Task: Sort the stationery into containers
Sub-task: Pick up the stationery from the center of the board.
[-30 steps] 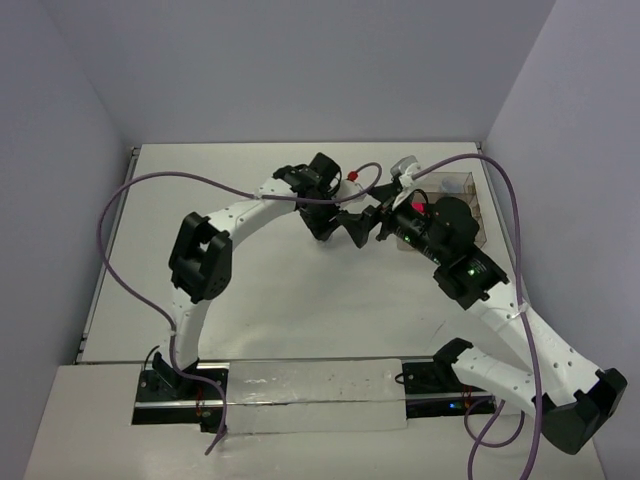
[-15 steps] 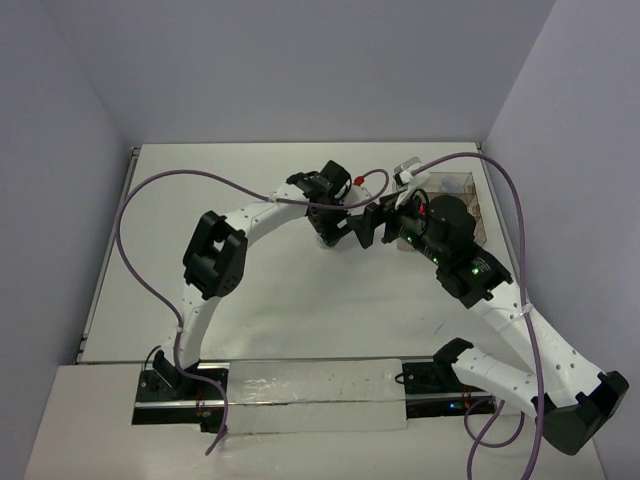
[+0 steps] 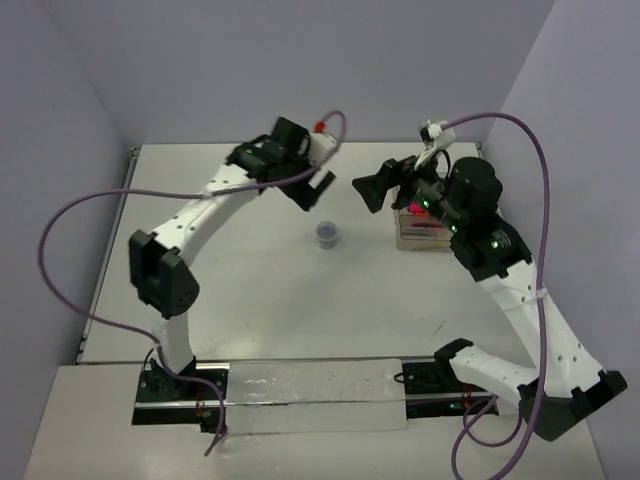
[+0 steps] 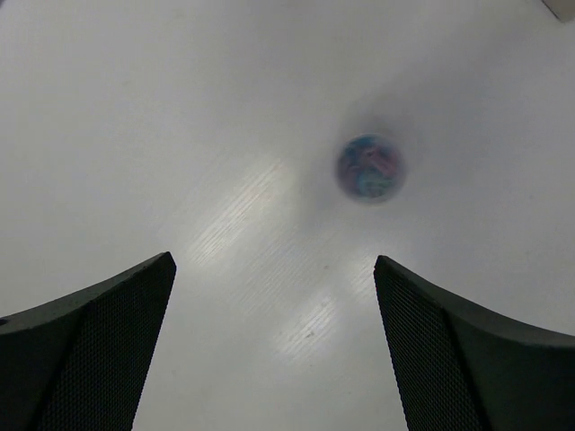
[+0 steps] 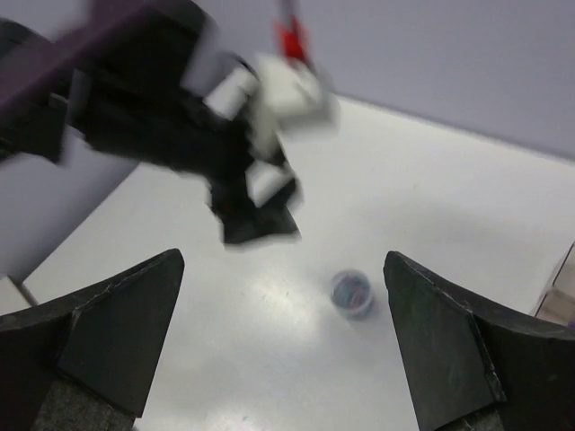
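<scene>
Grey-blue round piece (image 3: 327,234) lies alone on the bench (image 3: 250,300), about midway between the left and right edges and somewhat toward the far edge. Nothing touches it.

Change noted: a second ago the left hand (image 3: 312,187) was down on that spot with its jaws part-closed, and the right hand (image 3: 368,190) was crowded in beside it. Now the left hand is raised and drawn back toward the far-left side. Its jaws are released to full spread and hold nothing. Its wrist view shows only bench between the fingers, with the piece blurred beyond them. The right hand is likewise lifted, spread wide and empty, and hangs above the bench between the piece and the tray (image 3: 403,238).

Finding: the piece has been let go on the bench, not in a compartment, so it counts as unsorted. It lies nearer the tray than the left edge. That suggests a set-down within the right arm's reach, but this is a judgement only.

Surroundings: the clear tray sits toward the far-right corner with red and pink items visible inside. Which compartments they occupy cannot be told, because the right arm's wrist overhangs the tray.

Obstructions: nothing stands between either hand and the piece. The right arm covers part of the tray and must shift before a drop into it can be checked. The piece is small, so a wide-open hand needs to centre on it carefully or risk knocking it aside.
</scene>
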Motion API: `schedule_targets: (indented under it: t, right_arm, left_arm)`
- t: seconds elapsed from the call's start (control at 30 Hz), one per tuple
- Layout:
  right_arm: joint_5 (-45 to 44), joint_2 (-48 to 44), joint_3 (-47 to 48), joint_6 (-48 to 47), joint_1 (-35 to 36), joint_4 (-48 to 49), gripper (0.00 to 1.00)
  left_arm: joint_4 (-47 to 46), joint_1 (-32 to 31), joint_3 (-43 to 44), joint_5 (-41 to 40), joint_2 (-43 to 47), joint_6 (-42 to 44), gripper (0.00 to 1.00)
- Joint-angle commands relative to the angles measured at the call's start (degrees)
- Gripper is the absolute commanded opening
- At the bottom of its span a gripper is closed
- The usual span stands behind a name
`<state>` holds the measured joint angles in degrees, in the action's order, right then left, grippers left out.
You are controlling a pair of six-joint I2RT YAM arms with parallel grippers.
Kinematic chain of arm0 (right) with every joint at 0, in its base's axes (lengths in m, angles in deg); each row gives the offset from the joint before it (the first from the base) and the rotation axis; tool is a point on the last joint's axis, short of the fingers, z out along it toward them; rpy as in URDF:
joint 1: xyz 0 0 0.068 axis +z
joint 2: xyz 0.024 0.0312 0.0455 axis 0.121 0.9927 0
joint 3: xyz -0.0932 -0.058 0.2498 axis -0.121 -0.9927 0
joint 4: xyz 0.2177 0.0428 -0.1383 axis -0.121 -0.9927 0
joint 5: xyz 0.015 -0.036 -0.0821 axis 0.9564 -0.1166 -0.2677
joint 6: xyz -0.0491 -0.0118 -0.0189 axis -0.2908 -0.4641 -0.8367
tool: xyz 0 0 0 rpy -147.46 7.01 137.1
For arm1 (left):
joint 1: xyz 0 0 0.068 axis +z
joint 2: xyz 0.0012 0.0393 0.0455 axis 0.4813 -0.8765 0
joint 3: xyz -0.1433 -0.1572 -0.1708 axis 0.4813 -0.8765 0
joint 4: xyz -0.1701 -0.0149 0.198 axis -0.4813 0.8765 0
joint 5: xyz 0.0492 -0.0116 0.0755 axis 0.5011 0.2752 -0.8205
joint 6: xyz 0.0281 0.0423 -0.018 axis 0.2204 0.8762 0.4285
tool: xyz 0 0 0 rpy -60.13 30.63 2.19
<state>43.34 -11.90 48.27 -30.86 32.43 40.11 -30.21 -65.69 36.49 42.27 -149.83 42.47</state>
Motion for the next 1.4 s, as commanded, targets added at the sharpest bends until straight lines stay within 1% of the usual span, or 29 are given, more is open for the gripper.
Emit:
schedule_targets:
  t: [0.0, 0.03, 0.1, 0.13, 0.2, 0.27, 0.33, 0.37, 0.47, 0.57, 0.67, 0.73, 0.87, 0.97, 1.03, 1.07, 1.1, 1.13, 1.17, 1.2, 1.27, 1.37]
  right_arm:
    - [-1.0, 14.8, 8.5, 2.5, -0.1, -11.9, 1.0]
    - [-1.0, 18.8, 9.8, 2.2, 0.2, -14.1, 1.0]
    - [-4.0, 25.0, 11.2, 1.6, 1.4, -16.4, 1.0]
    - [-5.7, 29.0, 12.2, 1.1, 2.8, -17.5, 1.0]
    - [-8.6, 32.9, 13.6, 0.2, 3.8, -18.3, 1.0]
    - [-8.3, 38.0, 16.1, -0.9, 6.3, -19.1, 1.0]
    - [-7.6, 42.9, 19.0, -1.1, 6.9, -20.3, 1.0]
    - [-7.6, 43.4, 19.3, -1.1, 7.2, -20.4, 1.0]
    - [-8.9, 51.5, 24.4, -1.7, 8.3, -23.6, 1.0]
    - [-8.8, 55.2, 26.2, -1.4, 8.5, -24.2, 1.0]
    - [-10.6, 57.0, 26.5, -1.5, 8.9, -23.6, 1.0]
    - [-15.2, 59.8, 28.0, -1.7, 9.1, -25.2, 1.0]
    - [-20.2, 62.1, 30.4, -2.2, 9.7, -26.9, 1.0]
    - [-20.9, 62.2, 29.7, -2.7, 10.0, -26.1, 0.98]
    - [-18.8, 63.1, 29.8, -2.7, 10.0, -25.9, 0.92]
    - [-18.8, 63.1, 29.8, -2.7, 10.0, -25.9, 0.86]
    - [-18.4, 63.6, 29.8, -2.6, 10.1, -26.0, 0.75]
    - [-18.2, 63.6, 29.7, -2.5, 10.1, -26.0, 0.59]
    - [-18.2, 63.5, 29.6, -2.5, 10.0, -26.0, 0.48]
    - [-18.1, 63.3, 29.6, -2.5, 10.0, -26.1, 0.41]
    - [-17.6, 62.5, 29.9, -2.8, 10.0, -26.6, 0.19]
    - [-17.8, 59.4, 30.0, -3.5, 9.8, -26.9, 0.01]
  left_arm:
    - [4.8, 17.1, -7.6, 1.6, 9.1, -7.0, 0.99]
    - [3.9, 20.6, -11.7, 3.3, 11.8, -7.4, 0.99]
    - [1.2, 27.1, -17.7, 4.5, 17.8, -7.0, 0.99]
    - [-0.5, 28.7, -19.5, 4.6, 22.1, -6.7, 0.99]
    - [-1.8, 31.2, -22.1, 4.7, 26.1, -6.4, 0.99]
    - [-1.9, 33.8, -25.8, 4.2, 30.4, -5.7, 0.99]
    - [-2.1, 35.7, -28.3, 3.7, 33.6, -5.6, 0.99]
    - [-2.2, 36.4, -28.6, 3.7, 34.0, -5.6, 0.99]
    - [-3.9, 38.8, -33.6, 5.0, 39.2, -5.8, 0.99]
    - [-4.8, 40.0, -36.6, 6.4, 41.6, -5.9, 0.99]
    - [-5.1, 41.3, -37.5, 7.5, 42.2, -5.8, 0.99]
    - [-4.7, 42.0, -37.3, 8.8, 42.0, -5.9, 0.99]
    - [-4.4, 42.6, -36.7, 11.3, 41.6, -6.2, 0.99]
    - [-4.2, 43.0, -36.8, 12.3, 41.6, -6.1, 0.99]
    - [-4.5, 43.2, -37.1, 12.8, 41.9, -6.2, 0.99]
    - [-4.5, 43.2, -37.2, 12.8, 41.9, -6.2, 0.99]
    - [-4.5, 43.4, -37.2, 13.0, 42.1, -6.1, 0.99]
    - [-4.3, 43.5, -37.2, 13.1, 42.1, -5.9, 0.99]
    - [-4.2, 43.5, -37.2, 13.2, 42.2, -5.8, 0.99]
    - [-4.1, 43.6, -37.1, 13.2, 42.3, -5.8, 0.99]
    - [-4.0, 43.7, -37.0, 13.2, 42.5, -5.6, 0.99]
    - [-4.2, 43.7, -36.9, 13.6, 42.4, -5.7, 0.99]
